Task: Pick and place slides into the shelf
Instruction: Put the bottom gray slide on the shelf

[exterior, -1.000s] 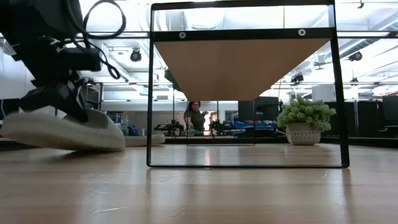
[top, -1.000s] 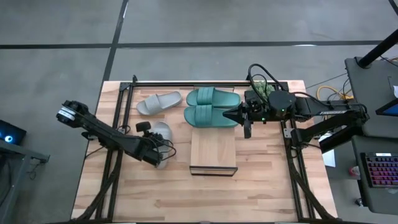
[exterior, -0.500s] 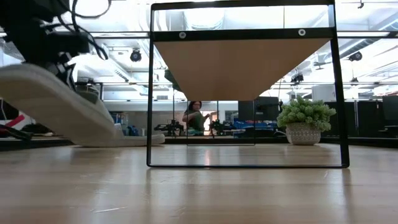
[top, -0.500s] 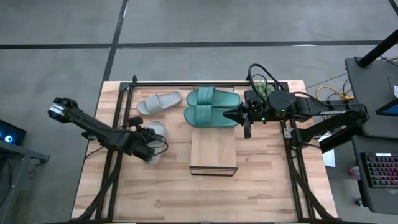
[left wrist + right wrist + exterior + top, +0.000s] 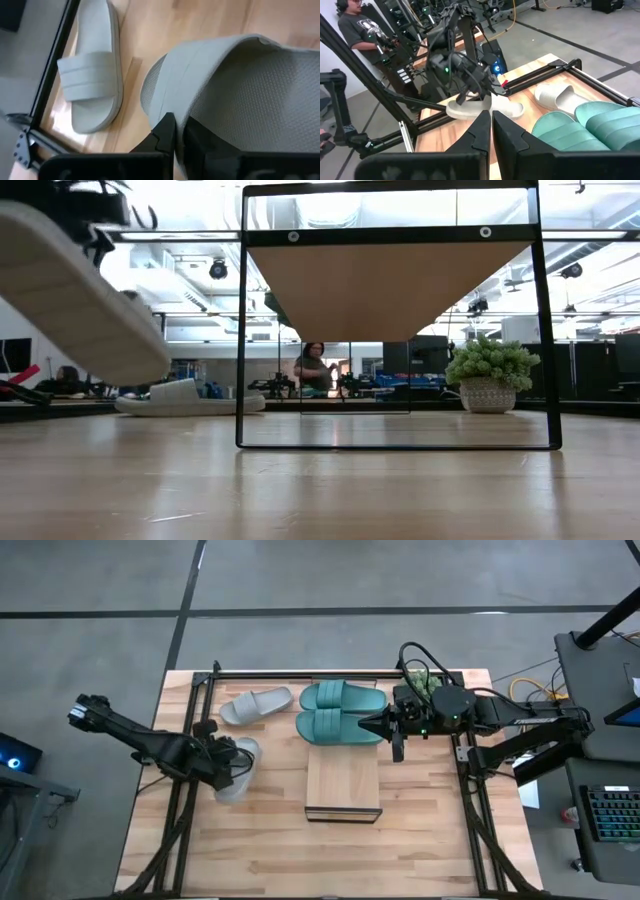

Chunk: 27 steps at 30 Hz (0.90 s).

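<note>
Grey slide (image 5: 233, 772) clamped in left claw (image 5: 222, 757), tilted above table (image 5: 420, 830)

One grey slide (image 5: 236, 768) lifted and tilted, another grey slide (image 5: 256, 705) flat on the table beside two teal slides (image 5: 343, 712) on the wooden shelf (image 5: 343, 785)

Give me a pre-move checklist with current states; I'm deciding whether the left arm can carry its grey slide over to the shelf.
1. Left gripper shut on the held grey slide: ok.
2. Held slide off the table, tilted in the low view: ok.
3. Other grey slide lying apart from the held one: ok.
4. Bare room on the shelf beside the teal slides: ok.
5. Right gripper hovering at the shelf's edge, may block: cannot tell.
</note>
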Motion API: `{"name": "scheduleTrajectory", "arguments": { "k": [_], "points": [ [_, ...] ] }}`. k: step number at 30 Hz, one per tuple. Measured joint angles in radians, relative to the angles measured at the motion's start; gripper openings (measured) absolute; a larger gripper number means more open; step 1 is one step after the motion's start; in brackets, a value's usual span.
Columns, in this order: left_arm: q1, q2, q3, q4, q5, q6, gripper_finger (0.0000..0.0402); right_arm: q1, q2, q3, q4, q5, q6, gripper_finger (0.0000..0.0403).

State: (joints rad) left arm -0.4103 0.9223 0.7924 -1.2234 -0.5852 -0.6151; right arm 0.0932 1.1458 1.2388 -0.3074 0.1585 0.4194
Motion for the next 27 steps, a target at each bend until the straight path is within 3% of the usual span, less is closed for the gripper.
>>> {"name": "scheduleTrajectory", "arguments": {
  "k": [17, 27],
  "points": [
    [0.000, -0.181, 0.142, 0.001, 0.090, 0.023, 0.0000, 0.000, 0.000, 0.000, 0.042, 0.000, 0.052, 0.0009],
    [0.000, -0.267, 0.187, 0.055, 0.094, 0.031, 0.0000, 0.000, 0.000, 0.000, 0.059, 0.000, 0.052, 0.0009]
  ]
}}
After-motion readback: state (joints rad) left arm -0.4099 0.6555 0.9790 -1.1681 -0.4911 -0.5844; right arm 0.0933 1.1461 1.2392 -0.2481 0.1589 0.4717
